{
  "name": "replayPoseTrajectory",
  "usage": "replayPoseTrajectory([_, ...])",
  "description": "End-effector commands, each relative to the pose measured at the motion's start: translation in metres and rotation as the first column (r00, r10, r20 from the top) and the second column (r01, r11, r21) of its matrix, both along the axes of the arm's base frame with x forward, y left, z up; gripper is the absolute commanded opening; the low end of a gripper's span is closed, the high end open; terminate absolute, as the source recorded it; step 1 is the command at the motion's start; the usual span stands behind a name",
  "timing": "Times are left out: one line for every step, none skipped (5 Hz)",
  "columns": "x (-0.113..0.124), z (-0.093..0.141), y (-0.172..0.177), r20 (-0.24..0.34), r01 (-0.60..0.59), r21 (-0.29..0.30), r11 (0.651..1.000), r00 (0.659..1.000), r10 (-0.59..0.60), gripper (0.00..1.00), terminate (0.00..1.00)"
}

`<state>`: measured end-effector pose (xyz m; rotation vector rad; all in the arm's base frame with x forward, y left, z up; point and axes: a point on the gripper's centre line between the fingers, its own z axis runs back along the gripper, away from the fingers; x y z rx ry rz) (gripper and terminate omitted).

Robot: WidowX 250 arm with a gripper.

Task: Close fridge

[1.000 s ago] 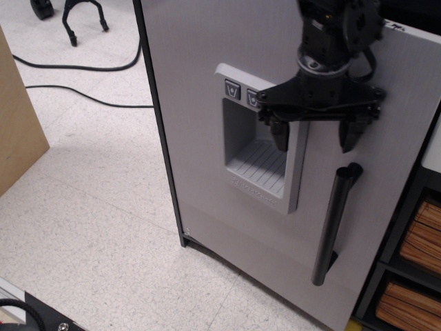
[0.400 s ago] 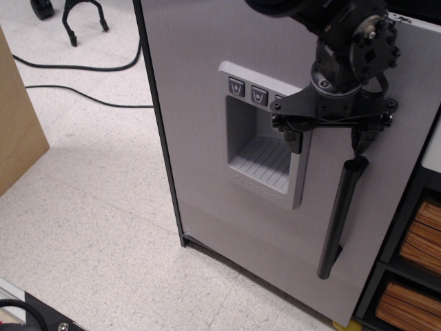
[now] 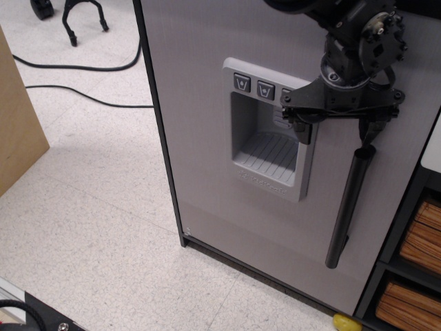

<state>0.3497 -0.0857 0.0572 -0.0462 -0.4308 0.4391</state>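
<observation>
The fridge shows its light grey door with the recessed dispenser panel and the black bar handle at its right. The door lies almost flush with the fridge body; no dark interior shows. My gripper is open, fingers pointing down, right against the upper door face. One finger sits over the dispenser's right edge and the other is just above the top of the handle. Nothing is between the fingers.
A dark shelf unit with woven baskets stands right of the fridge. A yellow object lies on the floor at the door's lower corner. Black cables run across the speckled floor, and a wooden panel is at left.
The door has swung rightward and further shut, its lower edge now nearly in line with the base. My gripper has moved right with it, still open.
</observation>
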Motion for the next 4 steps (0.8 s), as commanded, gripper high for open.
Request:
replayPoseTrajectory([-0.008,0.033,0.003,0.047,0.004,-0.013,1.000,0.999,-0.003,1.00,0.00])
replayPoseTrajectory([-0.029,0.039,0.006,0.044,0.027,0.035,0.999,0.999,-0.029,1.00,0.00])
replayPoseTrajectory([-0.048,0.045,0.012,-0.057,0.069,0.013,0.998,0.996,-0.068,1.00,0.00])
replayPoseTrajectory([-0.048,0.045,0.012,-0.057,0.069,0.013,0.998,0.996,-0.068,1.00,1.00])
